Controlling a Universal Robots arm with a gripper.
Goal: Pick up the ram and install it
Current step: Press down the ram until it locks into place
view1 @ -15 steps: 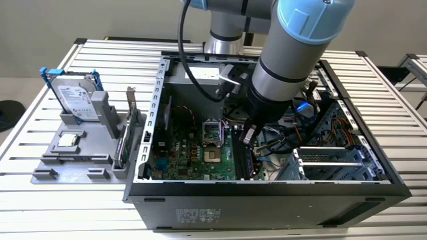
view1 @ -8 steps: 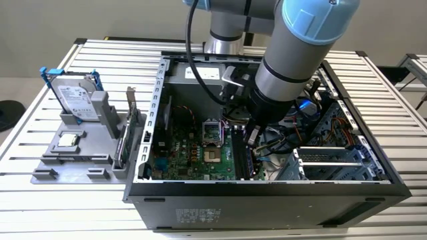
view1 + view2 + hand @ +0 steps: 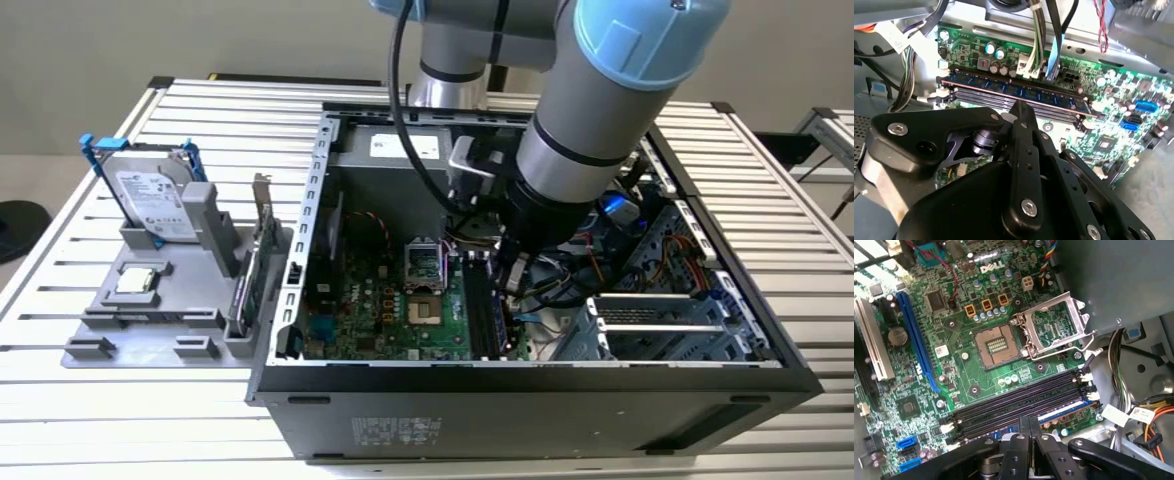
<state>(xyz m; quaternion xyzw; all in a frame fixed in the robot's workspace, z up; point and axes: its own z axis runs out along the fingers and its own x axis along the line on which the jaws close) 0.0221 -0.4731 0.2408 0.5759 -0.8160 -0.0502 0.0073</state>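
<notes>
The ram (image 3: pixel 1014 92) is a long dark stick with blue chips, standing on edge in a memory slot of the motherboard (image 3: pixel 969 390). White clips sit at both of its ends. In the first wrist view the ram (image 3: pixel 1066 414) runs under my black fingers. My gripper (image 3: pixel 1019 108) is shut, its tips together right at the ram's upper edge near mid-length, with nothing seen between them. In the exterior view my gripper (image 3: pixel 513 278) reaches down into the open computer case (image 3: pixel 534 375), over the ram (image 3: pixel 499 322).
Empty black memory slots (image 3: pixel 1014 402) lie beside the ram. The open processor socket (image 3: pixel 996 345) is close by. Cable bundles (image 3: pixel 1046 45) hang near the slot. On the exterior view's left, a grey holder (image 3: pixel 160 325) carries a hard drive (image 3: pixel 150 200) and an upright card (image 3: pixel 260 250).
</notes>
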